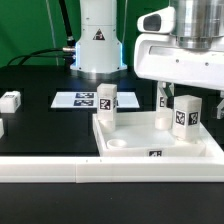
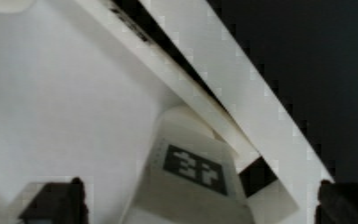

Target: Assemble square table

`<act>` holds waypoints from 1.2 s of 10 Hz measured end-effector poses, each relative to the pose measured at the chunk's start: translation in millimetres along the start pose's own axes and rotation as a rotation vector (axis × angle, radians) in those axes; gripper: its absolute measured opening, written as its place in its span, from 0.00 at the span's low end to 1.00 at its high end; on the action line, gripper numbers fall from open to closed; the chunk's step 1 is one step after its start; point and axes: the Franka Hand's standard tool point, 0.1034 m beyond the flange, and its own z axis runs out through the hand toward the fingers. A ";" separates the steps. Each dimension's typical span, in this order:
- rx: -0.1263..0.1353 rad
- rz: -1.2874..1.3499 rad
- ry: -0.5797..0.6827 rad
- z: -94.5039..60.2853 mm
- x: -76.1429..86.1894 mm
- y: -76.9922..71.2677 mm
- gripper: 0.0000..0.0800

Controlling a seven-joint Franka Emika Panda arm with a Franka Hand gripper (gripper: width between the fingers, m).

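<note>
At the exterior view's far left, a loose leg block (image 1: 10, 100) lies on the black worktop (image 1: 40, 125). A 2nd block (image 1: 2, 127) is cut off by the frame edge, a little nearer the camera. To their right the marker board (image 1: 84, 100) lies flat in front of the robot base (image 1: 98, 40).

Next comes the tabletop (image 1: 150, 142), rim up, resting on the worktop just behind the long white border rail (image 1: 60, 172). 1 upright leg (image 1: 106, 102) stands at its back left corner. The right-hand leg (image 1: 186, 113) stands upright at the right corner, directly beneath the jaws.

In the wrist view the 2 dark fingertips (image 2: 51, 200) sit on either side of that leg's tag (image 2: 197, 168), with a gap showing at each side. The jaws are apart and hold nothing. I cannot tell whether the leg is fully seated.

The legs look like stiff, light, smooth plastic, so they should take a firm pinch but could slip or tip. The best hold is square across 2 flat sides, above the middle. The tabletop is too broad to grasp except at its rim, and would probably slide if pushed.
</note>
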 end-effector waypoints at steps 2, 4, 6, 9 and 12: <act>0.001 -0.231 0.003 -2.9 -0.4 -0.1 0.81; 0.002 -0.440 0.007 -3.1 2.3 2.4 0.81; 0.002 -0.579 0.009 -3.0 3.1 3.2 0.81; -0.019 -0.770 0.017 -3.6 4.0 3.5 0.81; -0.027 -0.811 0.018 -2.7 4.8 4.5 0.61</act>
